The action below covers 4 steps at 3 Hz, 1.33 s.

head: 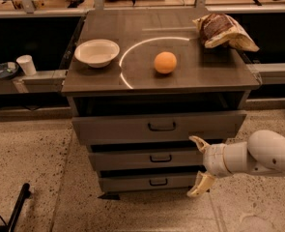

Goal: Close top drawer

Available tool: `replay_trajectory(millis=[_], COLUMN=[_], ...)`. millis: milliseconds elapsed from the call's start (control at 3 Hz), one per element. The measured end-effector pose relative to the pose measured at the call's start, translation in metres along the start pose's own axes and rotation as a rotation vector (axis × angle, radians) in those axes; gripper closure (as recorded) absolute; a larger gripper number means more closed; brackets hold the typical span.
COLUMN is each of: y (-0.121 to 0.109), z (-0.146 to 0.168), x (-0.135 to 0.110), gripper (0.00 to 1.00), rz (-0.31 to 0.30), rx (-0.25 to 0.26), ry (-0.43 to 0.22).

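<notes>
The top drawer (122,127) is the tallest grey front of the cabinet, with a small dark handle (162,126) at its centre. It stands out only a little from the cabinet, with a narrow dark gap above its front. My gripper (198,164) is open and empty, its cream fingers spread one above the other. It hangs in front of the right ends of the two lower drawers, just below the top drawer's front and right of its handle, apart from it.
On the cabinet top (132,76) are a white bowl (97,52), an orange (165,62) and a crumpled chip bag (222,30). The middle drawer (132,159) and the bottom drawer (132,182) sit below. A white cup (26,65) stands on a ledge at left. Speckled floor lies around.
</notes>
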<state>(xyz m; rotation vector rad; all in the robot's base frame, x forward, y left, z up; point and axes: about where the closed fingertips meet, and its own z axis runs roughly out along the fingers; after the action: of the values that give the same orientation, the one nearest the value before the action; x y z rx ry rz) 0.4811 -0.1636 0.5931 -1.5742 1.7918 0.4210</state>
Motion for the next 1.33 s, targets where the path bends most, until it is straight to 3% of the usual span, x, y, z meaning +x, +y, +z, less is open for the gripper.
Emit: replay_trajectory(millis=[333,1000,1333], y=[-0.002,-0.029,-0.047], z=[0.003,0.008,0.013], x=[0.000,0.013,0.011], gripper=[0.18,0.65,0.60], rz=[-0.021,-0.058,-0.082], rx=[0.005,0.065,0.118], ry=[-0.039,-0.189,-0.206])
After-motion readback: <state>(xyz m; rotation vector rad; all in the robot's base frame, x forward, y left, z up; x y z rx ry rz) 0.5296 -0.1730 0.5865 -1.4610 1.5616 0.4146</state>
